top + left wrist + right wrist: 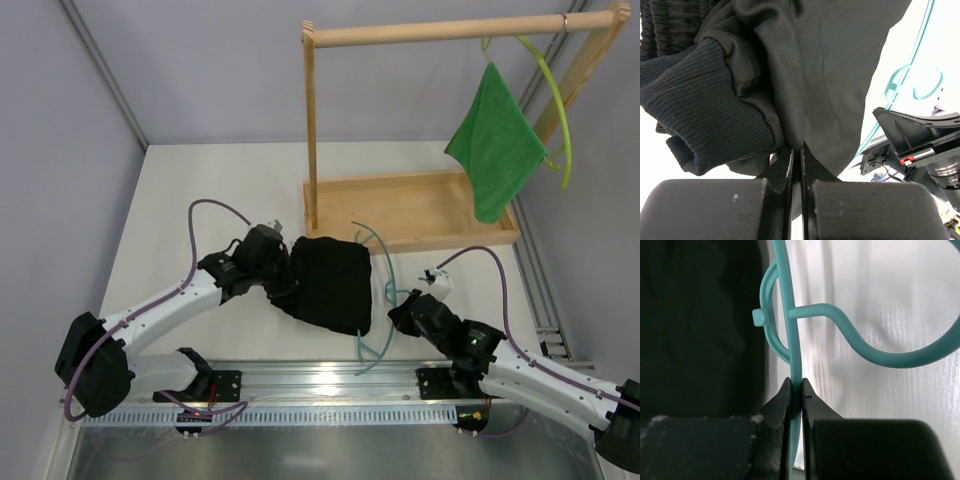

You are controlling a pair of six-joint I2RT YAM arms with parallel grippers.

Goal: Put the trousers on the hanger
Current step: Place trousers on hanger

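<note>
left gripper (796,150), at the left edge of the trousers (335,280), is pinched tight on a fold of black fabric. the trousers lie bunched, legs impossible to tell apart. along their right edge runs the hanger (792,345), partly hidden; the right gripper (796,385) is clamped on its thin bar.

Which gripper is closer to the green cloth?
Right. The right gripper, shut on the hanger, sits below-left of the green cloth; the left gripper, shut on the trousers, is farther left.
</note>
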